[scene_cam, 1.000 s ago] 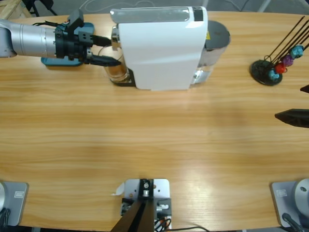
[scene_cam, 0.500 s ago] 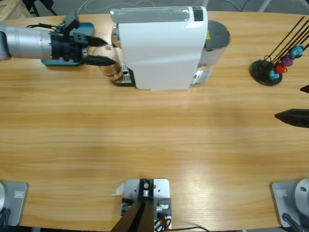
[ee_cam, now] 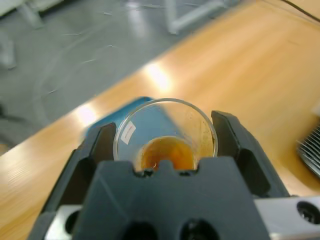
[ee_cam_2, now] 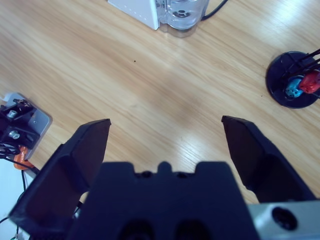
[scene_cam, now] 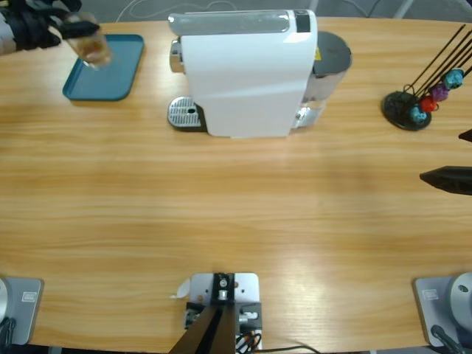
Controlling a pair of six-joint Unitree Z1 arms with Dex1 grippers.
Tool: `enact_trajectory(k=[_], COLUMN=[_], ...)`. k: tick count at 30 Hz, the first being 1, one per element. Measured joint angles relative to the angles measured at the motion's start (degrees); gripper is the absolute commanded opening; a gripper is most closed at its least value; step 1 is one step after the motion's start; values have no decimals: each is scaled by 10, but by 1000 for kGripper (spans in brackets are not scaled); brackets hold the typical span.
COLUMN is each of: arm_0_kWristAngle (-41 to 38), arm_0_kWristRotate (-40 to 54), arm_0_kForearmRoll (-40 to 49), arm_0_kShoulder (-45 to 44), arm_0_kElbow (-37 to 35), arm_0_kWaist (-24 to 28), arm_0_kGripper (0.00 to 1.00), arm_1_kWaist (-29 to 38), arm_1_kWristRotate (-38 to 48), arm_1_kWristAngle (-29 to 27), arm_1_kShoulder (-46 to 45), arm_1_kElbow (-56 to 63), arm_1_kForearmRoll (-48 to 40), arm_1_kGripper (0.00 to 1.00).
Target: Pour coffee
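Two grippers in play. Left gripper [ee_cam: 165, 137] is clamped on a glass [ee_cam: 165, 132], one black jaw on each side; we see it in the high view at the far left corner [scene_cam: 74, 29], glass [scene_cam: 94, 49] held over the far edge of the blue tray [scene_cam: 122, 74]. Coffee [ee_cam: 167, 154] is a shallow brown layer at the bottom of the glass, also visible from above [scene_cam: 94, 50]. The glass doesn't touch the tray. Right gripper [ee_cam_2: 165, 135] has its jaws spread wide with nothing between them, over bare table [ee_cam_2: 125, 85]; in the high view only its black tips [scene_cam: 446, 177] show at the right edge. White machine [scene_cam: 247, 74] sits at the table's far side, its drip grate [scene_cam: 183, 113] bare. Capsule stand [scene_cam: 413, 107] is far right, near the right gripper.
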Motion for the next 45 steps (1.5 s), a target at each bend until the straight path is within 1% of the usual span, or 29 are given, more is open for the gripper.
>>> enact_trajectory(k=[4, 8, 20, 25, 35, 36, 37, 39, 40, 41, 42, 45], arm_0_kWristAngle=[66, 92, 96, 101, 101, 101, 101, 101, 101, 101, 101, 101], arm_0_kWristRotate=[-46, -70, -83, -83, -104, -104, -104, -104, -104, -105, -105, -106], arm_0_kForearmRoll=[-54, -78, -111, -127, -128, -128, -128, -128, -128, -127, -125, -126], arm_0_kShoulder=[35, 84, 133, 138, 143, 143, 143, 143, 143, 143, 143, 142], arm_0_kElbow=[-3, -21, -23, -19, -11, -11, -11, -11, -11, -10, -10, -1], arm_0_kWaist=[4, 5, -5, -7, -7, -7, -7, -7, -7, -7, -7, -7], arm_0_kGripper=[0, 0, 0, 0, 0, 99, 346, 698, 789, 902, 973, 1000], arm_1_kWaist=[0, 0, 0, 0, 0, 0, 0, 0, 0, 0, 0, 0], arm_1_kWristRotate=[0, 0, 0, 0, 0, 0, 0, 0, 0, 0, 0, 0], arm_1_kWristAngle=[0, 0, 0, 0, 0, 0, 0, 0, 0, 0, 0, 0], arm_1_kShoulder=[0, 0, 4, 4, 4, 4, 4, 4, 4, 4, 4, 4], arm_1_kElbow=[-1, -1, -4, -4, -4, -4, -4, -4, -4, -4, -4, -4], arm_1_kForearmRoll=[0, 0, 2, 2, 2, 2, 2, 2, 2, 2, 2, 2], arm_1_kGripper=[1000, 1000, 1000, 1000, 1000, 1000, 1000, 1000, 1000, 1000, 1000, 1000])
